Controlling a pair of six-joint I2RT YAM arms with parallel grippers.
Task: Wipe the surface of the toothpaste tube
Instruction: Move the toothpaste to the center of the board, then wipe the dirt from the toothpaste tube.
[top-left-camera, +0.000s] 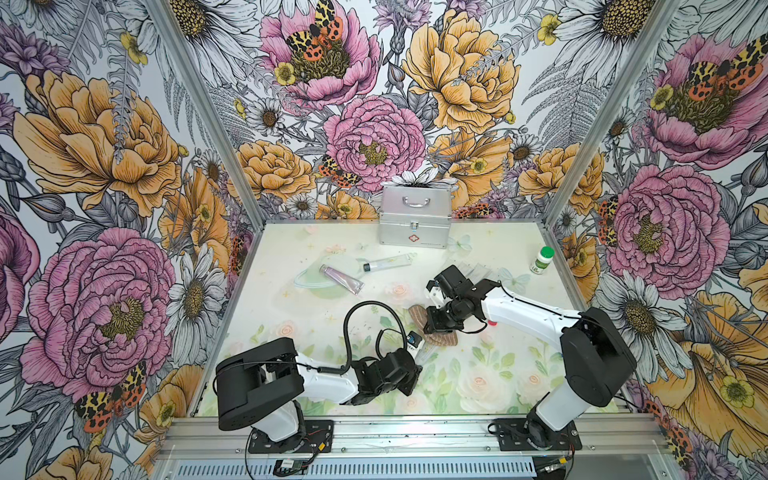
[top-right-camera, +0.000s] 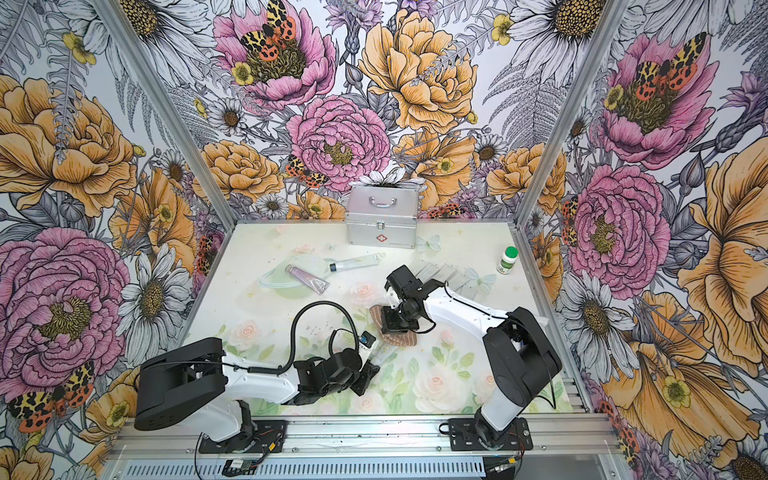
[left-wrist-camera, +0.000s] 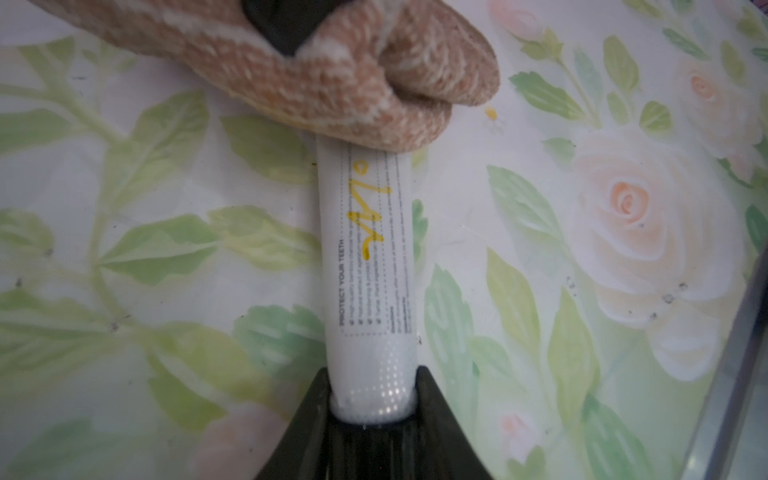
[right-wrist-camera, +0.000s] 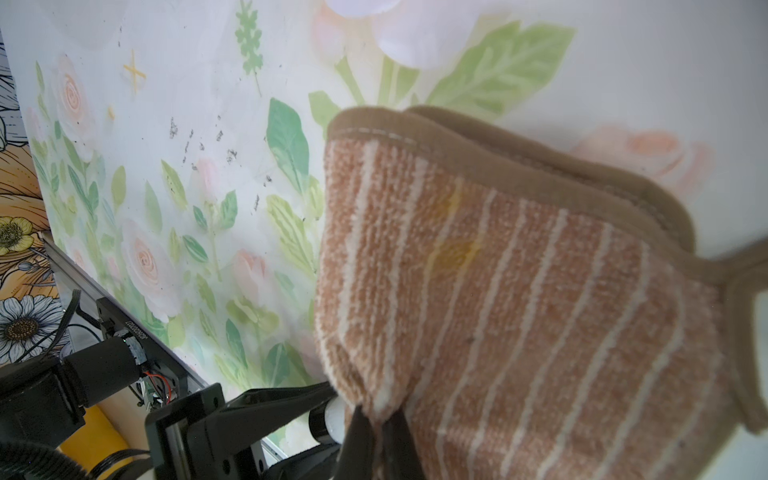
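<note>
Mid-wipe: the toothpaste tube (left-wrist-camera: 368, 257) is pinched in the left claw (left-wrist-camera: 374, 395), the cloth (right-wrist-camera: 519, 291) in the right claw (right-wrist-camera: 376, 432); the yellow mark (left-wrist-camera: 368, 224) likely needs rubbing next.

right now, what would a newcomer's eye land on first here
The loud floral wallpaper on all three walls grabs the eye first. Near the table's middle the right gripper holds a striped brown cloth over one end of a white toothpaste tube with yellow scribbles, whose other end the left gripper clamps. A silver case stands at the back wall.
</note>
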